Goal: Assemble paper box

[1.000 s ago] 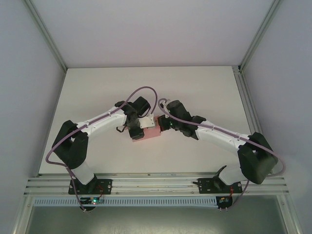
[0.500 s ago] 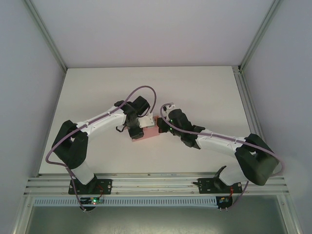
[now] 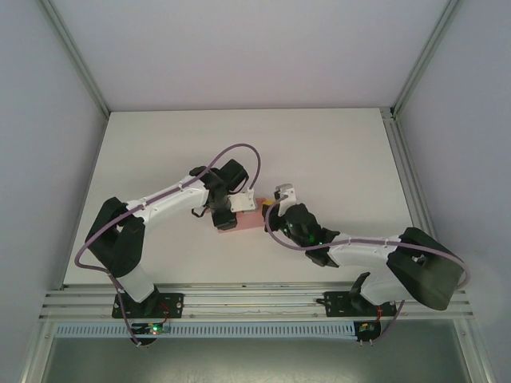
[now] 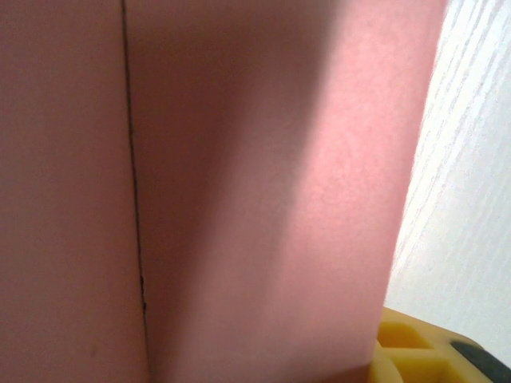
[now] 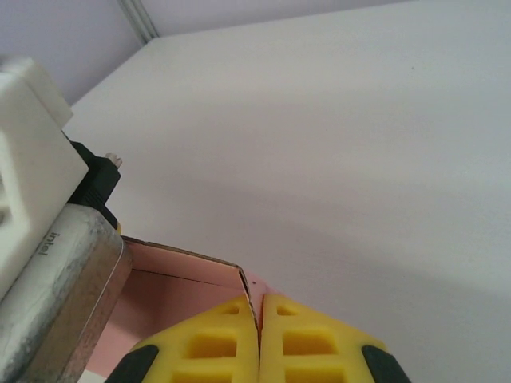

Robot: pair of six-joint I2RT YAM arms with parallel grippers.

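Observation:
The pink paper box (image 3: 250, 217) lies on the white table between the two arms. My right gripper (image 3: 270, 217) is at its right end; in the right wrist view its yellow fingertips (image 5: 259, 319) are shut on an upright pink wall of the paper box (image 5: 188, 275). My left gripper (image 3: 227, 217) sits over the box's left end. Pink card (image 4: 239, 191) with one fold line covers the left wrist view. It hides the jaws except one yellow finger (image 4: 423, 351) at the bottom right.
White table (image 3: 319, 152) stretches behind and to both sides of the box, bounded by pale walls and metal rails. The left wrist's white camera housing (image 5: 32, 199) stands close to the left of the right fingers.
The right arm has swung nearer and lower, its wrist dropping toward the front while its gripper stays at the box's right end. The left gripper and the box have hardly moved.

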